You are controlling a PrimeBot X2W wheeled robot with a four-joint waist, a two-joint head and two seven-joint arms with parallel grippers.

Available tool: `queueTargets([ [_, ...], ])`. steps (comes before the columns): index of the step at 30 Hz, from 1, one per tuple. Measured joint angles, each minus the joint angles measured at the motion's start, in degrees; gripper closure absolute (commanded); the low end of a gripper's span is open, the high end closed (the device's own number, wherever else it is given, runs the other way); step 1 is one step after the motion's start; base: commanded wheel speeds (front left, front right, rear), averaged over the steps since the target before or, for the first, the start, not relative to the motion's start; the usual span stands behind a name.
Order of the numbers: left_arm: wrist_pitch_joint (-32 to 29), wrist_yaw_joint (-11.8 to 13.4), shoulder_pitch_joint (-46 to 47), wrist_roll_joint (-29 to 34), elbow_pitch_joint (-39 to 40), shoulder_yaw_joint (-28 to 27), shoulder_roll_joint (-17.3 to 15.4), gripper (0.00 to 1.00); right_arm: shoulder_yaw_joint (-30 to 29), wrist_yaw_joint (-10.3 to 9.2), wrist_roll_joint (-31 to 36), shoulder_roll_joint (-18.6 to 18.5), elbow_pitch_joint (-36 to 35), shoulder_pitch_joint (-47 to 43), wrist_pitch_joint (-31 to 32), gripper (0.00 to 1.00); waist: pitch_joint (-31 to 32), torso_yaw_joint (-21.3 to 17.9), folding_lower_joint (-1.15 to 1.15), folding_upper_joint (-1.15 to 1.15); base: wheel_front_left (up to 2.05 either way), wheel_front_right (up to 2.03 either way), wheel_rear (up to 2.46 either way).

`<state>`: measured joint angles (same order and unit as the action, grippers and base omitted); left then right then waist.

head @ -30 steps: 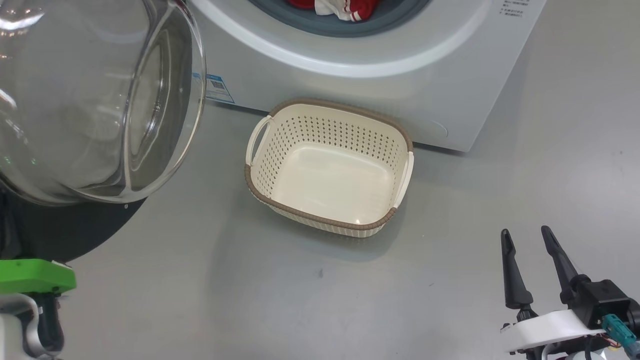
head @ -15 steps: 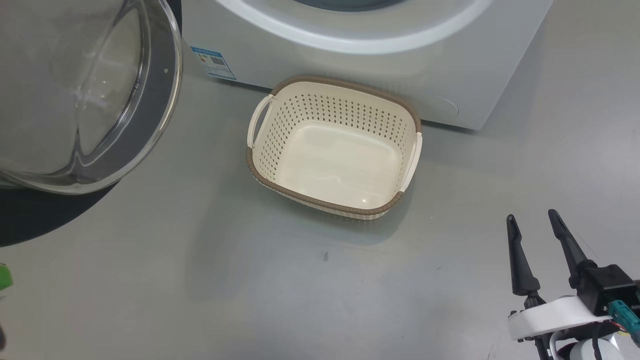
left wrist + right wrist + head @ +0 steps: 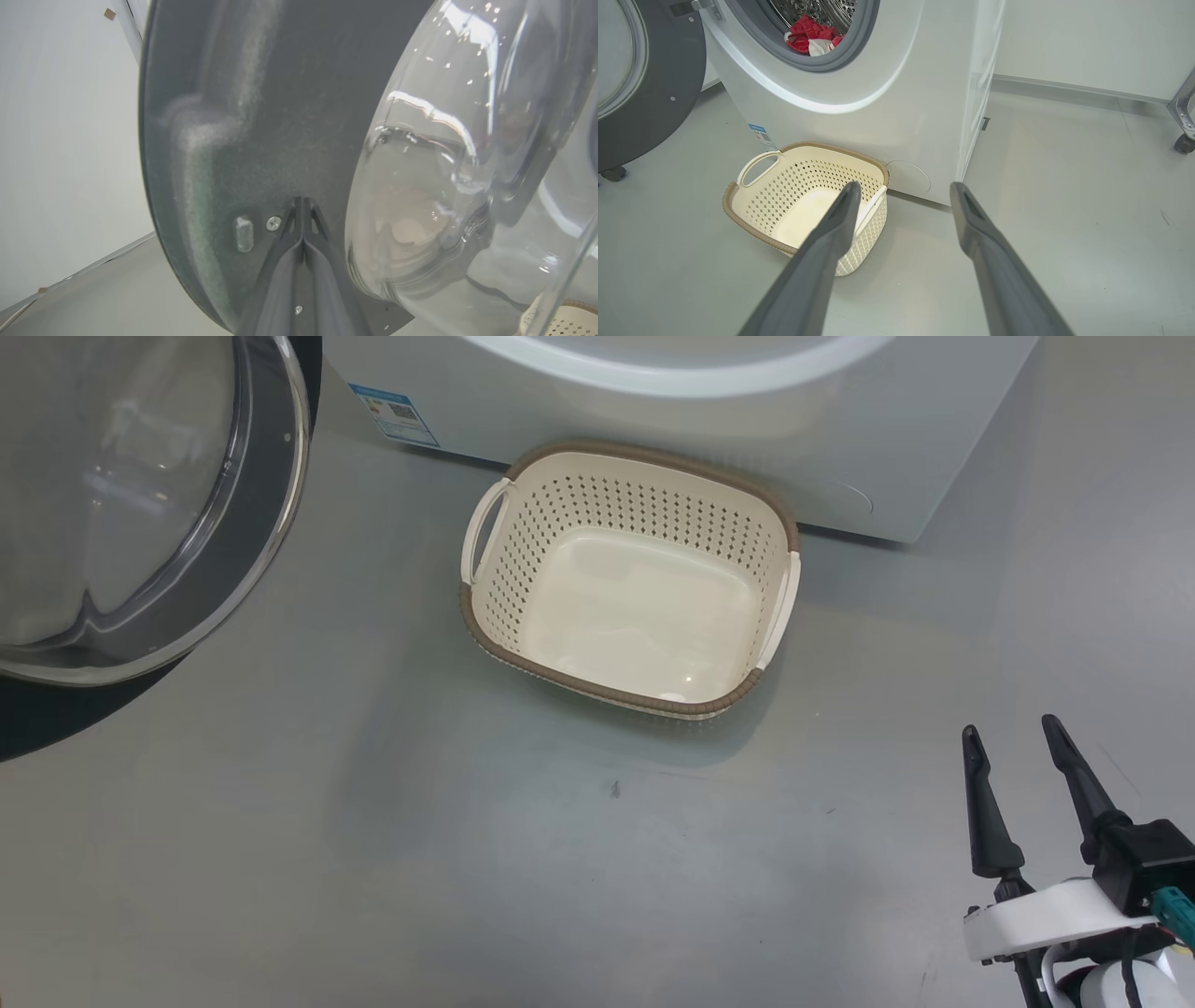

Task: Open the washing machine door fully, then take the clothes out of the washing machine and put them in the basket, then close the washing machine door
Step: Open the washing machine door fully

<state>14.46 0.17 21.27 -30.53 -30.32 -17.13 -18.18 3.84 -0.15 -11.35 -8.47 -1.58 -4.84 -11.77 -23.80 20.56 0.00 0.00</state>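
The left fingers (image 3: 289, 261) are pressing together, clenched with no gap between them. They are pointing at the dark inner face of the washing machine door (image 3: 121, 504). In the left wrist view their tips are lying just beside a small screw (image 3: 273, 223) and just left of the door's bulging glass bowl. Whether the tips are touching the door cannot be told. The door is hanging swung open on the robot's left.

The right fingers (image 3: 982, 812) are standing released, spread wide and gripping nothing, and are hovering over the grey floor (image 3: 467, 859). In the right wrist view the basket (image 3: 653, 513) is lying beyond them and to the left, one fingertip overlapping its near corner in the picture. The lower front corner of the washing machine (image 3: 896, 116) is showing between the two fingers.

The basket is sitting on the floor just in front of the machine, below its round opening, its bare cream bottom showing. The clothes (image 3: 808, 39), red with white, are lying inside the drum at the lower edge of the grey gasket, well apart from both pairs of fingers.
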Motion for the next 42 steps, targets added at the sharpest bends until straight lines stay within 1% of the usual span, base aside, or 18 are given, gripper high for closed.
queueTargets([
  [10,0.0,-0.8,1.4,0.6,-2.0,-0.7,-0.3,1.00,0.0,-0.01,0.0,-0.1,-0.2,0.2,0.2,0.00,-0.3,0.1,0.00,0.00,0.00,0.00,0.00],
  [15,0.0,-1.1,2.0,1.9,-2.7,-0.3,-0.2,1.00,-0.1,-0.01,-0.1,0.3,0.2,0.3,0.2,0.00,0.6,0.1,0.00,0.00,0.00,0.00,0.00],
  [17,0.0,-1.6,2.1,2.5,-2.8,0.1,-0.2,1.00,0.0,0.00,-0.2,0.7,0.6,0.5,0.1,0.00,1.2,0.1,0.00,0.00,0.00,0.00,0.00],
  [19,0.0,-2.5,2.2,2.6,-2.8,0.1,0.4,1.00,0.0,0.00,-0.2,1.1,1.1,0.8,-0.1,0.00,1.8,0.1,0.00,0.00,0.00,0.00,0.00],
  [23,0.0,-3.5,2.2,2.9,-2.7,0.8,1.9,1.00,0.3,0.02,-0.7,1.6,2.3,0.8,-0.4,0.00,3.5,0.0,0.00,0.00,0.00,0.00,0.00],
  [26,0.0,-3.6,2.1,3.4,-2.5,0.9,2.2,1.00,0.7,0.07,-0.9,2.3,3.1,0.9,-0.7,0.00,5.0,-0.2,0.00,0.00,0.00,0.00,0.00],
  [28,0.0,-4.1,1.9,3.9,-2.2,1.1,2.2,1.00,1.0,0.08,-1.5,2.7,3.7,0.9,-0.9,0.00,6.0,-0.4,0.00,0.00,0.00,0.00,0.00],
  [31,0.0,-4.7,0.7,5.0,-1.5,2.3,2.3,1.00,1.2,0.10,-2.1,3.2,4.5,0.9,-1.2,0.00,7.6,-0.7,0.00,0.00,0.00,0.00,0.00],
  [37,0.0,-5.5,-2.2,6.7,0.2,5.1,3.9,1.00,2.2,1.10,-3.1,3.7,5.4,0.8,-1.2,0.00,10.6,-1.9,0.00,0.00,0.00,0.00,0.00],
  [42,0.0,-6.1,-4.4,8.2,1.6,8.0,5.0,1.00,2.3,1.10,-3.4,4.1,5.9,0.8,-1.7,0.00,12.6,-3.3,0.00,0.00,0.00,0.00,0.00],
])
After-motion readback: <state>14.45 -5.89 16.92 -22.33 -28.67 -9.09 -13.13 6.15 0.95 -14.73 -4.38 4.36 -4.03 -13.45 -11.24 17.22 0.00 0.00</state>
